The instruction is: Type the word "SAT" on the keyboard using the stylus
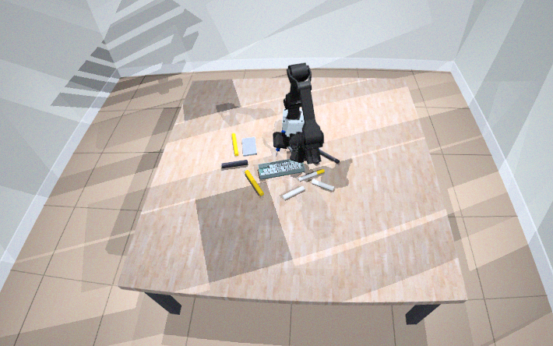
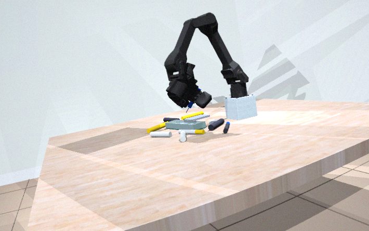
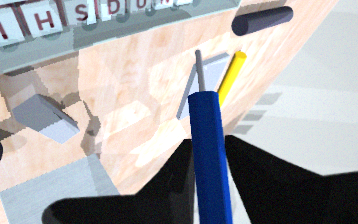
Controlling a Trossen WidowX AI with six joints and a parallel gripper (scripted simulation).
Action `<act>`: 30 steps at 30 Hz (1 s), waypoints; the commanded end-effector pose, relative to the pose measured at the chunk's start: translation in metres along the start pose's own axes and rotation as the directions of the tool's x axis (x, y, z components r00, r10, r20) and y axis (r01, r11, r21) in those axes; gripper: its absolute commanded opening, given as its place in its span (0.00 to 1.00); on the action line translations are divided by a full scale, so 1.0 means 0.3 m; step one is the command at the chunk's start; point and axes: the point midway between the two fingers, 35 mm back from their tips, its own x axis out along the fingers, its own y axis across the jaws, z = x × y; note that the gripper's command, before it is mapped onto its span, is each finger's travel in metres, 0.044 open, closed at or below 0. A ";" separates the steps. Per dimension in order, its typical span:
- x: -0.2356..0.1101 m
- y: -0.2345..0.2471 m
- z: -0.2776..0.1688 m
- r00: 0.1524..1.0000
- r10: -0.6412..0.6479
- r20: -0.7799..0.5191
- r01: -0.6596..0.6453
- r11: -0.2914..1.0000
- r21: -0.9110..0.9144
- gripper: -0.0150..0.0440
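Note:
My gripper (image 1: 280,147) (image 2: 190,101) (image 3: 207,144) is shut on a blue stylus (image 1: 277,150) (image 2: 190,104) (image 3: 208,135) with a thin grey tip. The stylus points down at a slant and its tip hangs in the air. The grey-green keyboard (image 1: 280,168) (image 2: 184,124) (image 3: 106,42) lies flat on the table, and the tip is off its far edge, on the arm's side. In the wrist view the tip points toward a pale grey pad (image 3: 212,75), with the key rows at the upper left.
Around the keyboard lie two yellow sticks (image 1: 234,143) (image 1: 254,182), a dark cylinder (image 1: 234,164), two white cylinders (image 1: 293,192) (image 1: 322,185), a white-and-yellow pen (image 1: 311,174) and a dark pen (image 1: 328,157). The pale pad (image 1: 248,146) lies to the left. The arm's white base box (image 2: 239,107) stands behind.

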 end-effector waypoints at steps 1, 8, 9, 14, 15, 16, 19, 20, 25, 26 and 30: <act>-0.034 0.001 0.014 0.999 -0.044 0.007 0.044 0.982 -0.183 0.25; -0.082 0.011 0.028 0.994 -0.111 0.017 0.106 0.877 -0.468 0.25; -0.089 0.012 0.030 0.992 -0.121 0.018 0.113 0.855 -0.506 0.25; -0.125 0.022 0.039 0.985 -0.169 0.028 0.144 0.721 -0.678 0.25; -0.132 0.024 0.041 0.983 -0.179 0.031 0.148 0.690 -0.708 0.25; -0.139 0.026 0.043 0.981 -0.189 0.033 0.152 0.658 -0.738 0.25; -0.150 0.029 0.045 0.978 -0.203 0.037 0.156 0.608 -0.779 0.25; -0.150 0.029 0.045 0.978 -0.203 0.037 0.156 0.608 -0.779 0.25; -0.150 0.029 0.045 0.978 -0.203 0.037 0.156 0.608 -0.779 0.25; -0.148 0.031 0.048 0.978 -0.203 0.037 0.156 0.608 -0.779 0.25; -0.120 0.057 0.072 0.978 -0.203 0.037 0.156 0.607 -0.779 0.25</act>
